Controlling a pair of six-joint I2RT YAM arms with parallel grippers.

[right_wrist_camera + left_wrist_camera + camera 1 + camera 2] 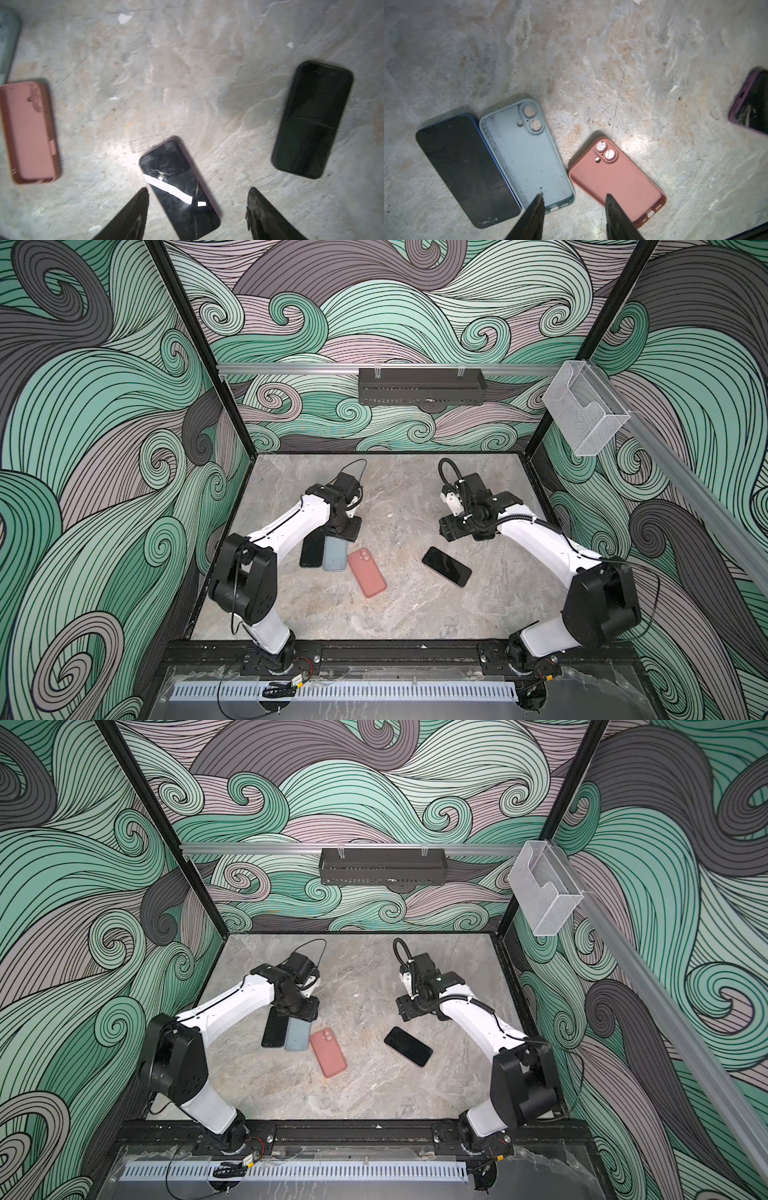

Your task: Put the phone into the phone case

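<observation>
Blue-edged phone (465, 168), dark screen up, is lying against the empty pale-blue case (527, 153); left claw (574, 195) is hanging spread at that case's port end, right claw (199, 188) spread, well apart from it.

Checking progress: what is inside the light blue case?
Nothing: the light blue case lies open side up, its bare inner floor specked with dirt. The dark phone lies beside it on the table. A finger of the left gripper hides part of its port end.

The bench (395, 497) lies open at centre and rear. The dark phone (311, 551), blue-grey case (335, 555) and pink case (367, 572) crowd the left; 2 separate phones block the right.
</observation>
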